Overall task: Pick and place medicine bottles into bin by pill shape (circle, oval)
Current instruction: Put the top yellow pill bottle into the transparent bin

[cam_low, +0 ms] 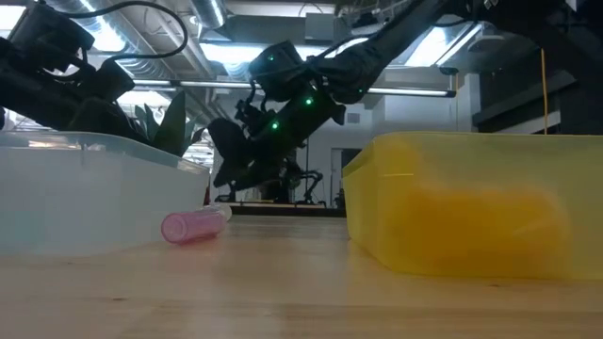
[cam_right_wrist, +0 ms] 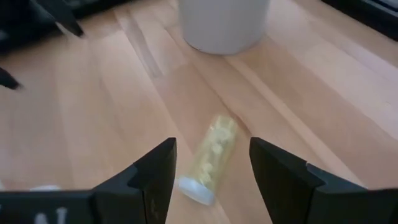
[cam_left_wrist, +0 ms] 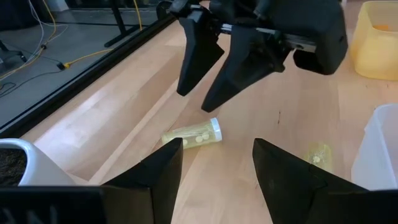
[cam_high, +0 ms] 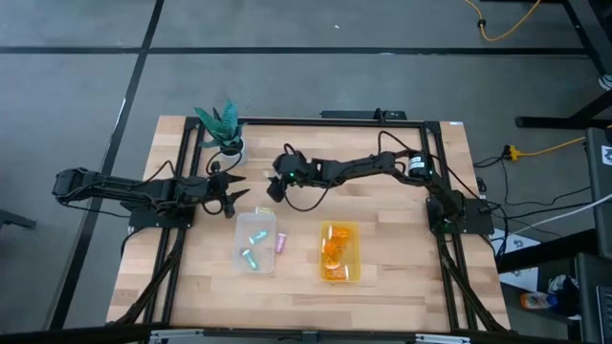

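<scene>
- The right gripper (cam_high: 272, 187) holds its fingers (cam_right_wrist: 155, 171) spread apart with nothing between them, hanging just above the tabletop (cam_high: 402, 277) over a pale yellow bottle (cam_right_wrist: 209, 157).
- That bottle lies on its side on the wood, its white cap toward the right wrist camera, with small pale pills showing through its wall; in the left wrist view the same bottle (cam_left_wrist: 193, 135) rests just below the right gripper's dark fingers.
- The left gripper (cam_high: 232, 198) sits near the plant side of the tabletop with its fingers (cam_left_wrist: 158, 171) parted and empty, pointing toward the bottle and the right gripper.
- A white pot (cam_right_wrist: 222, 23) stands just beyond the bottle, and it carries a green plant (cam_high: 220, 122).
- A clear bin (cam_high: 255, 242) in front of the grippers holds two teal bottles (cam_high: 256, 235).
- A pink bottle (cam_low: 193, 224) lies on its side on the tabletop, just beside the clear bin and between it and the yellow bin.
- The yellow bin (cam_high: 339, 253) holds a heap of orange bottles (cam_high: 335, 250).
</scene>
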`<state>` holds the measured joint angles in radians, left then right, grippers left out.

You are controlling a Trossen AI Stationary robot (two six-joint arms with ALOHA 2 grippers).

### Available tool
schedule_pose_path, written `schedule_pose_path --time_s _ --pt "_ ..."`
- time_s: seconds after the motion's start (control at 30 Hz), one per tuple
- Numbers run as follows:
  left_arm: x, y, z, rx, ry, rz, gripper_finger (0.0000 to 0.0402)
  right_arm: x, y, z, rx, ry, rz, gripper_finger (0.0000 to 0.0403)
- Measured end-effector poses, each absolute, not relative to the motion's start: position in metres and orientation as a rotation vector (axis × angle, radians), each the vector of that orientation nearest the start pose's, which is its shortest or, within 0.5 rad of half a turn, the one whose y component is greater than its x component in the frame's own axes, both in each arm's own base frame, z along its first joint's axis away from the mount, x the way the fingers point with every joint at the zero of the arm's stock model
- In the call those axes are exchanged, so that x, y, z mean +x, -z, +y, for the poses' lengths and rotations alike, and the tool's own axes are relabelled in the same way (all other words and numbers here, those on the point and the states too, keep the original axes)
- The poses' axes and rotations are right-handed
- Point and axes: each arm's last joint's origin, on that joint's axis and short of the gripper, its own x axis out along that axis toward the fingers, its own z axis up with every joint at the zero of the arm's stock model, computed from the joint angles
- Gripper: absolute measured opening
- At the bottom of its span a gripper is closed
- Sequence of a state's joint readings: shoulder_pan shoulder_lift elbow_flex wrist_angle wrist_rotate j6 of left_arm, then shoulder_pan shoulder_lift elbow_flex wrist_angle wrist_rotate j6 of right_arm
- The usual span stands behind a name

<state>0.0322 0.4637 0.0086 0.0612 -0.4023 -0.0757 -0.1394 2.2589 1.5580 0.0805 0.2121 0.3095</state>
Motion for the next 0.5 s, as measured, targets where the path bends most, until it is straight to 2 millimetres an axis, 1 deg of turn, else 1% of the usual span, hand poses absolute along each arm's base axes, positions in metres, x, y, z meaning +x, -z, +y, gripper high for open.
schedule_pose_path --time_s 0.13,0.27,0.37,0.43,0.5 --pt "0.117 -0.132 0.015 0.0 -0.444 0.374 0.019 0.488 -0.143 -0.074 0.282 0.409 0.528 0.0207" --pt "0.117 -0.132 0.015 0.0 -0.444 0.374 0.019 0.49 -0.139 -0.074 0.284 0.408 0.525 0.0207" --pt "0.117 -0.132 0.015 0.0 -0.444 0.374 0.019 0.493 -0.126 -0.075 0.304 0.412 0.513 0.0207" --pt "0.117 -0.132 0.015 0.0 -0.444 0.374 0.019 0.492 -0.116 -0.075 0.302 0.422 0.54 0.0207" --pt "0.117 -0.132 0.015 0.0 -0.444 0.374 0.019 0.492 -0.114 -0.076 0.295 0.444 0.538 0.0207"
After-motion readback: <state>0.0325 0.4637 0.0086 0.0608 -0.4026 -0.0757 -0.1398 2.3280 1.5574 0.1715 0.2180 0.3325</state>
